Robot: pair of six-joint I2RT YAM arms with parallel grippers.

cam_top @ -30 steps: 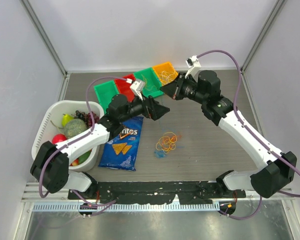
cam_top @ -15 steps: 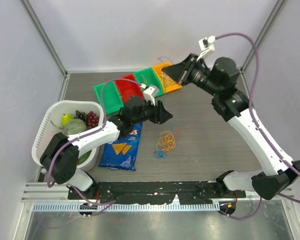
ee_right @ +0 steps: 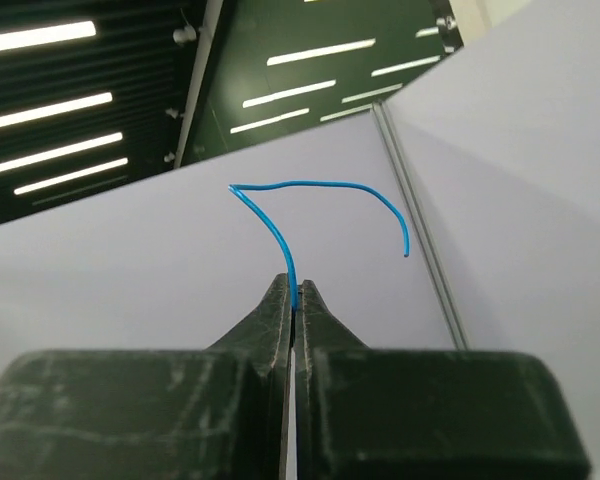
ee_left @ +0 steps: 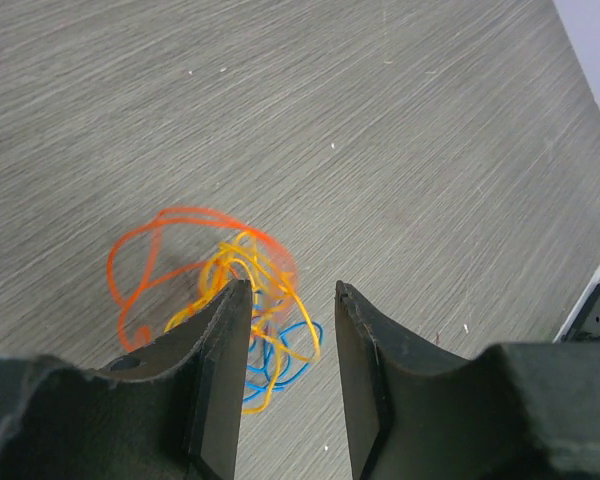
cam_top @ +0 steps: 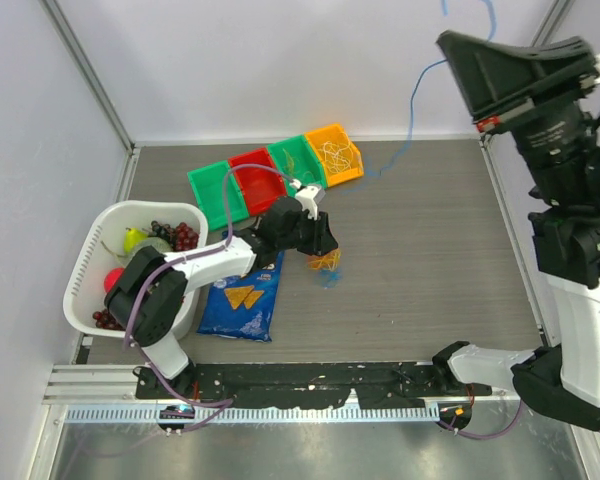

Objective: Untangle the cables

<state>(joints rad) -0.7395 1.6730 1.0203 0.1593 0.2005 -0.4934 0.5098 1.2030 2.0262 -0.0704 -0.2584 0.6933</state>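
The tangle of cables (ee_left: 215,285) lies on the grey table: orange, yellow and blue loops, partly blurred, right at my left finger. It also shows in the top view (cam_top: 328,264). My left gripper (ee_left: 290,292) is open and low over the table, its jaws just right of the tangle, with one yellow loop reaching between them; it is also in the top view (cam_top: 326,248). My right gripper (ee_right: 293,287) is shut on a single blue cable (ee_right: 278,232) and is raised high at the top right (cam_top: 448,42). The blue cable (cam_top: 412,95) hangs from it down to the table near the orange bin.
A row of bins stands at the back: green (cam_top: 212,192), red (cam_top: 250,180), green (cam_top: 296,160) and orange (cam_top: 336,152), which holds pale strands. A white basket (cam_top: 90,262) of fruit is at the left. A blue chip bag (cam_top: 244,296) lies beside it.
My right arm has swung up high from beside the orange bin, drawing the blue cable up with it. My left gripper has moved down to the tangle, which shifted toward it.
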